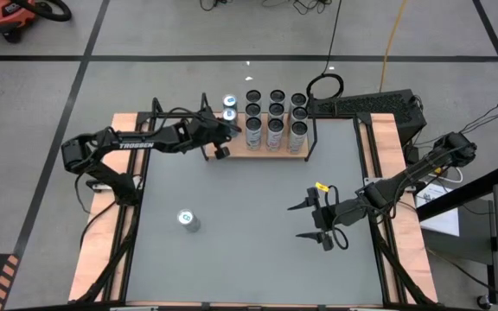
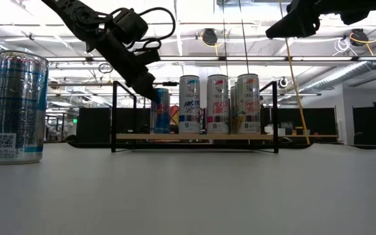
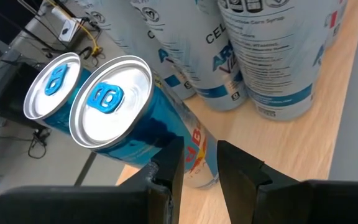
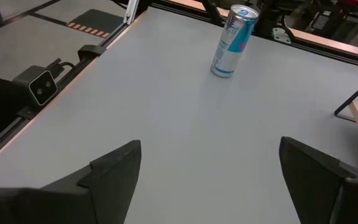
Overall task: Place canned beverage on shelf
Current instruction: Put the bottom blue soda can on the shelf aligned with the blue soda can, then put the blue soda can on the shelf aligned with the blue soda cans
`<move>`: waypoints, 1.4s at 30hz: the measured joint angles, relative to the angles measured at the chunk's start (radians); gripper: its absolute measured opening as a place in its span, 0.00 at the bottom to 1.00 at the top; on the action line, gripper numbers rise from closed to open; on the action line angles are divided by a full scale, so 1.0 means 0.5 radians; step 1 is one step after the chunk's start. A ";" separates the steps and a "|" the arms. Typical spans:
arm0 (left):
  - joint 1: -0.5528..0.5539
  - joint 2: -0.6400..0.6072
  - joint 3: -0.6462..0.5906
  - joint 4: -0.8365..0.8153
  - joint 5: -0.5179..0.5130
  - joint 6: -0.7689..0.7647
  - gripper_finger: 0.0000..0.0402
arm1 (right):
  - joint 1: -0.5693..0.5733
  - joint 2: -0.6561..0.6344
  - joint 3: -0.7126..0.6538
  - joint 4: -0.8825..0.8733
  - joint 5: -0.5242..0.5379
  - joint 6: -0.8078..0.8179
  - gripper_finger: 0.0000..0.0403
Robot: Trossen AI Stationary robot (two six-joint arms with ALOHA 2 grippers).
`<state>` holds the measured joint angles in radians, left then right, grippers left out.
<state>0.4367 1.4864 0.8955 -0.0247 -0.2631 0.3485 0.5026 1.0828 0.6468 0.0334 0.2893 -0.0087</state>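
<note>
High view: left claw [image 1: 228, 130] is reached out to the left end of the shelf [image 1: 271, 152], which sits at the far edge of the worktop [image 1: 249, 233] w/ a block of tall white cans [image 1: 275, 130] already standing on it. Left wrist view shows the left claw close to a blue can [image 3: 135, 134] near its lower body, fingers [image 3: 166, 174] part shut but not gripping it; the can's silver top faces the cam, and it stands upright on the board. A second blue can [image 3: 51, 93] stands just beside it, tops nearly touching. Low view agrees: the can is at the shelf's left end, bottom at about board level, next to the white cans. Judgement: the placing step is nearly done; what's left is backing the claw off the can w/o knocking its neighbour. One more can [image 1: 187, 220] stands alone, upright, on the near-left part of the worktop, well apart from the shelf. Right claw [image 1: 318, 221] hangs over the right-centre of the worktop, fingers spread wide, holding nothing; right wrist view faces the lone can, and both claws are well off it.
</note>
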 joint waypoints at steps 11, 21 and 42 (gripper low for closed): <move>0.005 0.000 0.000 0.011 0.003 0.008 0.23 | 0.000 0.000 0.000 -0.001 -0.003 0.005 0.79; 0.005 -0.001 0.000 0.047 0.006 0.013 0.23 | 0.000 0.000 0.000 -0.001 -0.004 0.008 0.79; -0.086 -0.040 0.001 0.032 0.004 -0.024 0.23 | 0.000 0.000 0.002 -0.008 -0.011 0.042 0.79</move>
<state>0.3936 1.4662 0.8959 -0.0088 -0.2611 0.3363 0.5027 1.0828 0.6476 0.0292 0.2840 0.0122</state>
